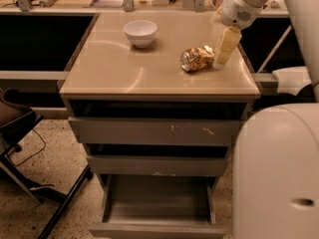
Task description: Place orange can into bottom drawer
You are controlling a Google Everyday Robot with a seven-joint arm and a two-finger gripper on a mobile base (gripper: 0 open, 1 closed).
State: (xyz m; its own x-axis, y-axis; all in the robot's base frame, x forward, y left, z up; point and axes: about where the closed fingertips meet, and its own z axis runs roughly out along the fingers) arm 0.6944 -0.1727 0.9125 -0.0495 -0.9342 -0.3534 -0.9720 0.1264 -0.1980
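The orange can (197, 59) lies on its side on the right part of the cabinet top (124, 73), its silver end facing left. My gripper (224, 48) hangs from the white arm at the upper right. It is just to the right of the can, close to it, with its tip well above the cabinet top. The bottom drawer (158, 203) is pulled open at the foot of the cabinet. Its flat grey floor shows and nothing lies in it.
A white bowl (140, 32) stands at the back of the cabinet top. Two upper drawers (154, 132) are partly open, the top one scratched. My white robot body (276, 173) fills the lower right. A dark chair base (20, 148) stands at the left.
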